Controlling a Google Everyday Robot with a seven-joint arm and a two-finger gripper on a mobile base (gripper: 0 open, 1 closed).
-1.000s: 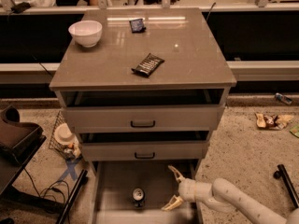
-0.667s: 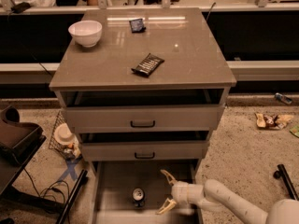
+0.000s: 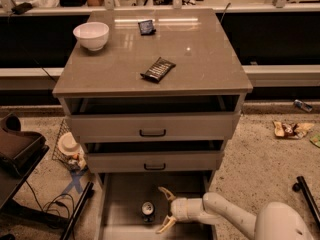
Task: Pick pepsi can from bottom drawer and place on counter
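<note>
The tabletop [image 3: 200, 69] forms the top slab of a three-drawer cabinet. Its contents match the earlier frames: a white bowl [image 3: 91, 35] at the 10 o'clock corner, a dark snack wrapper [image 3: 157, 69] near the centre, and a small dark packet [image 3: 146, 27] at the 12 o'clock edge.

The top drawer [image 3: 152, 126] and the middle drawer [image 3: 154, 161] each stand slightly ajar. The bottom drawer [image 3: 125, 194] is pulled fully out, and its grey floor is exposed.

The white arm [image 3: 225, 214] enters from the 4 o'clock corner of the view and reaches across the bottom drawer. Since the frame 0.7 s ago, the arm has advanced toward 9 o'clock.

The pincer [image 3: 160, 210] is inside the bottom drawer with both fingers spread wide apart and gripping nothing. One fingertip points toward 12 o'clock and the other toward 6 o'clock.

The pepsi can [image 3: 147, 210] stands upright on the drawer floor, silver top visible, and has not moved. It is now just beside the pincer at its 9 o'clock, at the mouth of the spread fingers. There is no contact.
</note>
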